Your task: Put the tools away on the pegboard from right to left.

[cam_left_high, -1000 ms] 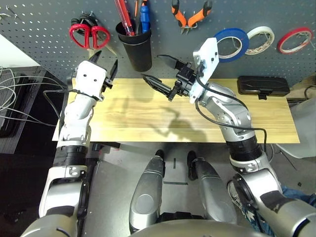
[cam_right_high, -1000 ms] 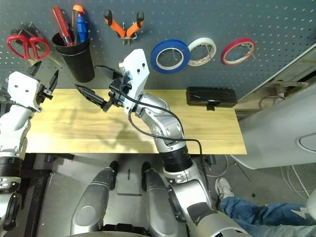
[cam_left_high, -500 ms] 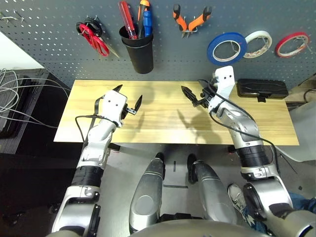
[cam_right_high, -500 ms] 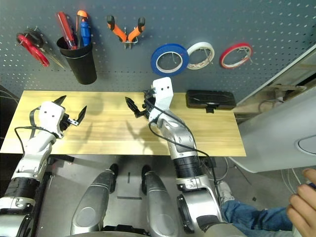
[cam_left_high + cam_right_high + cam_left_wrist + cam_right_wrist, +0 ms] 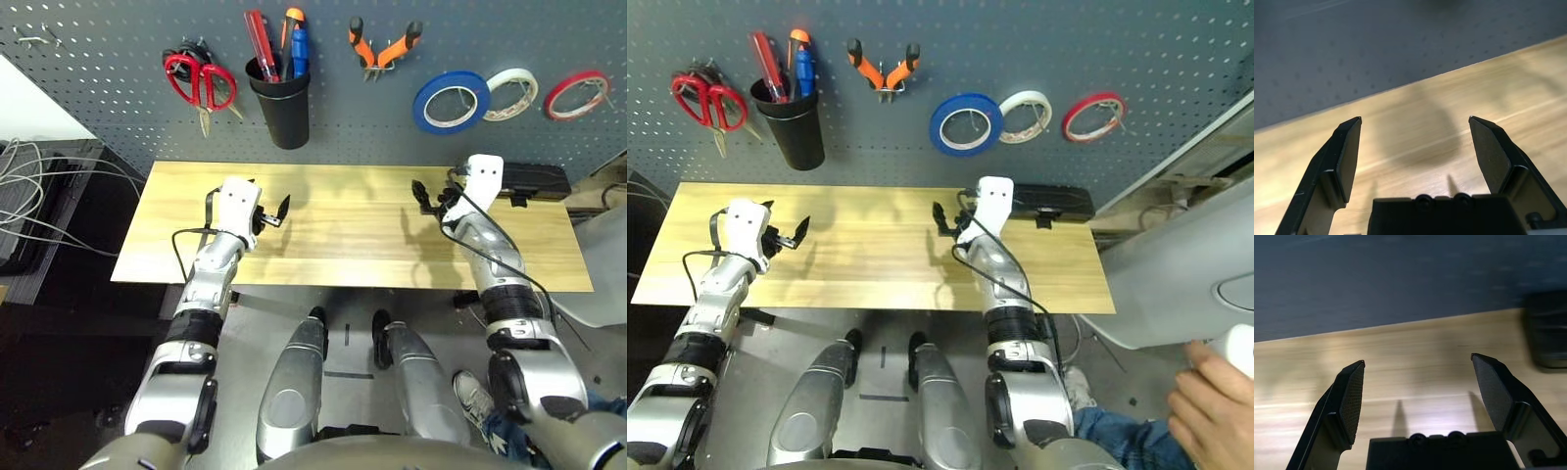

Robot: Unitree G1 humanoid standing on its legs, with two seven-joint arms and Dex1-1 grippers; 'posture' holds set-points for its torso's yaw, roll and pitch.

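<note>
Got L gripper (image 5: 1415,118) spread wide over the wooden tabletop (image 5: 333,259), w/ nothing between its fingers. Got R gripper (image 5: 1418,357) spread wide too, also gripping nothing, over the tabletop's R part, near the black case (image 5: 537,178). See the case lying at the tabletop's back edge, partly behind the R gripper's white plate in the L eye view.

Going outward, find the pegboard (image 5: 343,113) rising behind the tabletop. From R to L, see the red tape (image 5: 578,76), then white tape (image 5: 511,73), then blue tape (image 5: 423,106), all hung up there, w/ blue & white rims seeming to meet; can't tell if touching. Next, L of the tapes, find pliers (image 5: 396,49) on a metal hook, orange-&-black handles up & spread apart. Then see the black cup (image 5: 284,116) on the board, w/ the blue-handled screwdriver (image 5: 300,49), an orange-topped tool (image 5: 294,15) & a red tool (image 5: 259,39) standing in it. L of the cup, find red-handled scissors (image 5: 215,70) hanging blades down, in front of black-handled scissors (image 5: 183,49). Farther L, see a metal hook (image 5: 37,39).

Off to the robot's R, see a person's hand (image 5: 1220,406) holding sth. white (image 5: 1239,348), above a blue-clad leg (image 5: 1122,441); can't tell what's held.
</note>
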